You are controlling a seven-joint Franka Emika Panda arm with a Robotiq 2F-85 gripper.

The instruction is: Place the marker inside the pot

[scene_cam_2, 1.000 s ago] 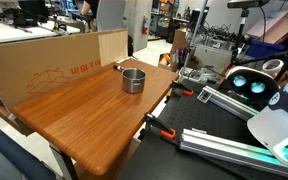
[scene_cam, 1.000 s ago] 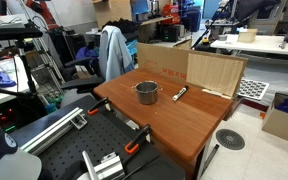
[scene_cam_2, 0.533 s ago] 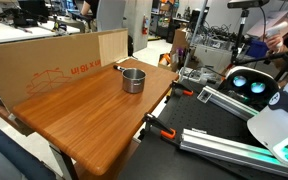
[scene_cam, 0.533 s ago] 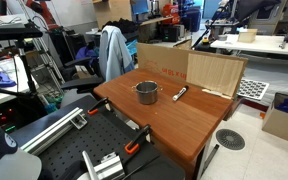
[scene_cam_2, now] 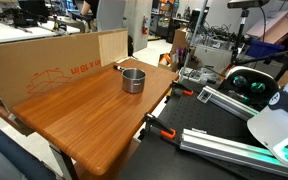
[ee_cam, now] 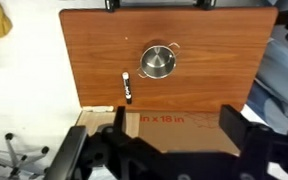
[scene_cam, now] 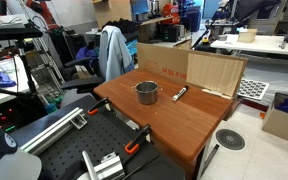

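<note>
Overhead, the wrist view looks down on the wooden counter (ee_cam: 94, 50), which also fills the middle of both exterior views (scene_cam: 174, 125) (scene_cam_2: 84, 115). A tall cardboard sheet (scene_cam: 214, 72) (scene_cam_2: 44, 65) stands along the counter edge behind the pot. The end effector (ee_cam: 174, 150) hangs high above that cardboard, well away from the pot, with its jaws spread wide and gripping nothing. The pot (ee_cam: 158, 62) (scene_cam: 147, 93) (scene_cam_2: 133, 80) sits upright on the counter. The marker (ee_cam: 127, 87) (scene_cam: 180, 93) lies flat on the counter near the pot but apart from it, between pot and cardboard, with its paler end farther from the cardboard.
</note>
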